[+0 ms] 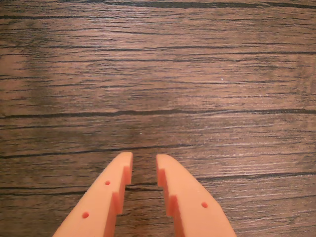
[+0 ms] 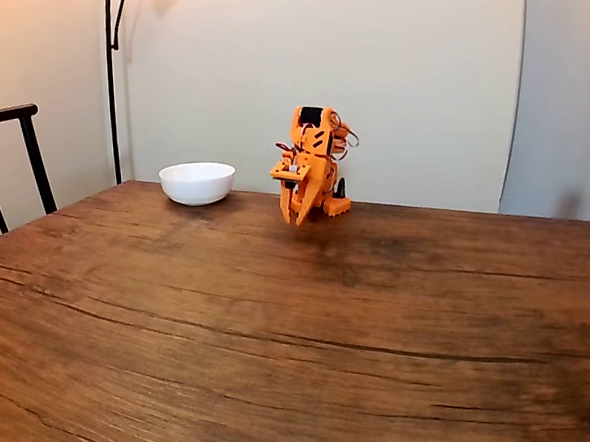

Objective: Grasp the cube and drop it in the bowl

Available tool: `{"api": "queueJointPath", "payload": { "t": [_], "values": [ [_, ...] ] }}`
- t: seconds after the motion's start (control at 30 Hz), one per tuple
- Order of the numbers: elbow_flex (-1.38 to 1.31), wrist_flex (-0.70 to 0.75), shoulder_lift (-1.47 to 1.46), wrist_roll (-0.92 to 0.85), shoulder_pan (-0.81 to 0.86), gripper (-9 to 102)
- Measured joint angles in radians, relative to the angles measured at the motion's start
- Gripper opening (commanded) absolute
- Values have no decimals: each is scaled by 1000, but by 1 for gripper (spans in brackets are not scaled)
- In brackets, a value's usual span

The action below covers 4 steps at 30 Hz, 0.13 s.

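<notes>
The white bowl [image 2: 197,182] stands at the far left of the wooden table in the fixed view. To its right the orange arm is folded near the back edge, its gripper [image 2: 297,219] pointing down just above the tabletop. In the wrist view the gripper [image 1: 144,163] shows two orange fingers [image 1: 106,197] a small gap apart, with only bare wood between them. The cube is out of view.
The brown wood-grain table [image 2: 281,322] stretches wide in front of the arm. A dark chair back [image 2: 10,148] stands at the left edge, and a thin black lamp pole [image 2: 112,82] rises behind the bowl against a pale wall.
</notes>
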Motion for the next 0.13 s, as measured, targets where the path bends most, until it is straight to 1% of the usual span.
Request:
{"api": "queueJointPath", "payload": {
  "t": [0.13],
  "values": [
    [0,0,0,0,0,5]
  ]
}}
